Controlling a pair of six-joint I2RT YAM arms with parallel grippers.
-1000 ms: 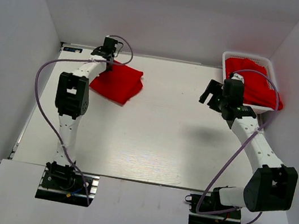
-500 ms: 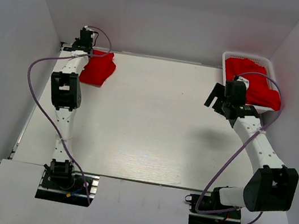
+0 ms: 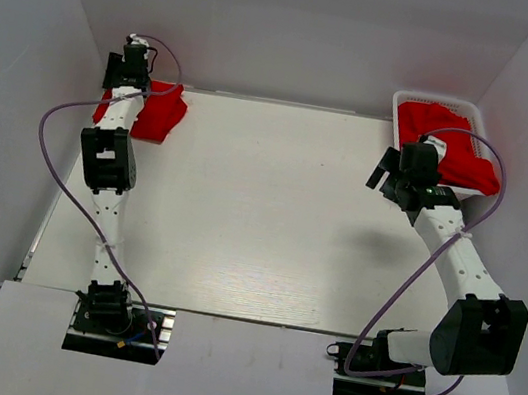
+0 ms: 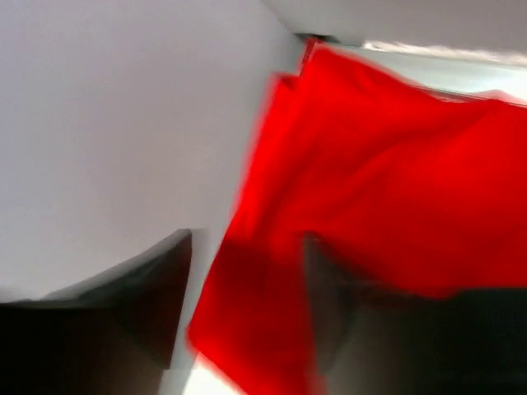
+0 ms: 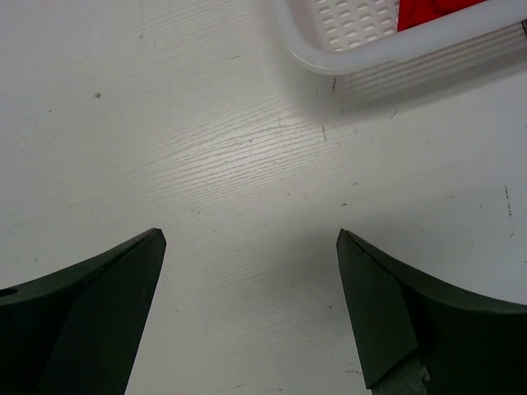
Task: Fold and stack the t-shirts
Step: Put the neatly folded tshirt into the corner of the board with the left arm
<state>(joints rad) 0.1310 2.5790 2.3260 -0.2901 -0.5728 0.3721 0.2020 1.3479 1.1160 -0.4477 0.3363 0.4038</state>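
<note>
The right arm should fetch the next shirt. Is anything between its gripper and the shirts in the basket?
Only the basket's near white rim stands between the open right gripper and the red t-shirts piled inside; nothing else visible blocks the way.

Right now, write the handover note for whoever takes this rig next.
Left gripper: at the folded t-shirt in the far left corner, fabric between its fingers; the view is blurred, so the grip is unclear.
Right gripper: open, empty, over the table beside the basket.
Done: one shirt folded.
Left: the remaining t-shirts in the basket, count unclear, to fold and stack.
</note>
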